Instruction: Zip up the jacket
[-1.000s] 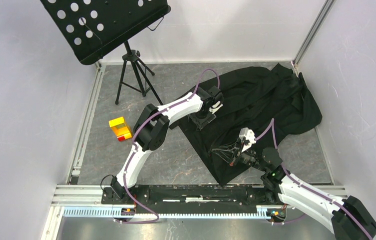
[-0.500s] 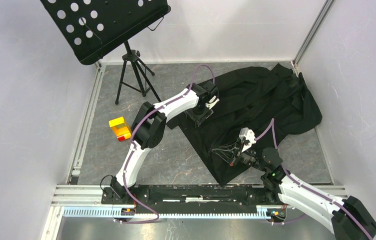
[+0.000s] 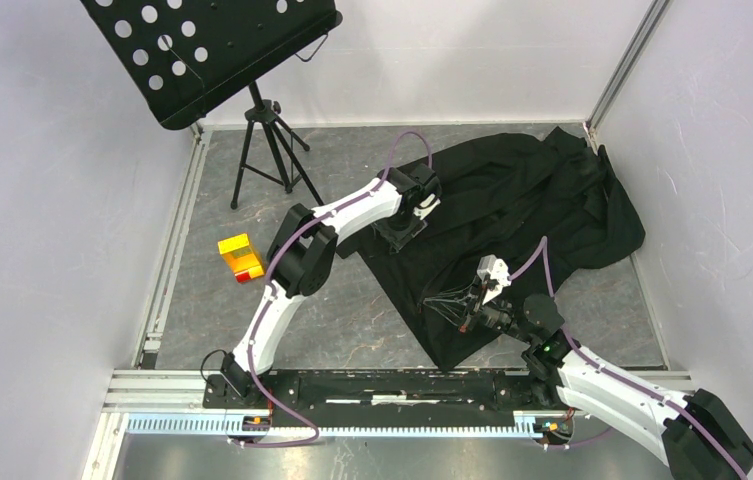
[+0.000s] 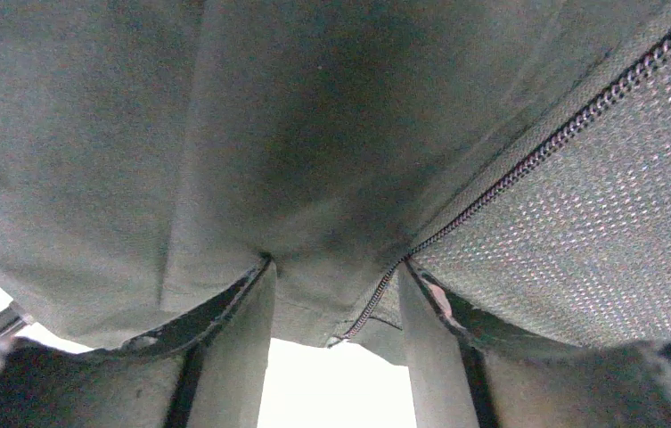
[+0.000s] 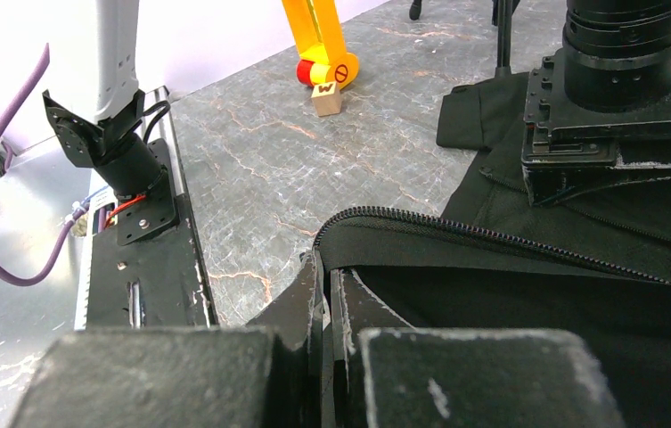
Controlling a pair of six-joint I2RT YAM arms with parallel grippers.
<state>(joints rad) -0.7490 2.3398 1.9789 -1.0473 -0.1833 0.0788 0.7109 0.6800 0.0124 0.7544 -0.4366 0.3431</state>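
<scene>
The black jacket [image 3: 532,200] lies crumpled on the grey floor at the centre right. My left gripper [image 3: 399,232] points down onto its left edge. In the left wrist view the left gripper [image 4: 336,285] has its jaws apart, with jacket fabric [image 4: 225,134] and a line of zipper teeth [image 4: 527,165] across the tips. My right gripper [image 3: 449,305] is shut on the jacket's near front edge and holds it lifted into taut folds. In the right wrist view the right gripper [image 5: 327,267] pinches the fabric just beside the zipper teeth [image 5: 456,229].
A black perforated music stand [image 3: 207,50] on a tripod [image 3: 267,150] stands at the back left. A yellow and red toy block [image 3: 240,257] sits left of the left arm. Walls close in on both sides. The arms' base rail [image 3: 382,385] runs along the near edge.
My left gripper has shifted a little back and to the left along the jacket's edge. My right gripper keeps its hold and has barely moved.
</scene>
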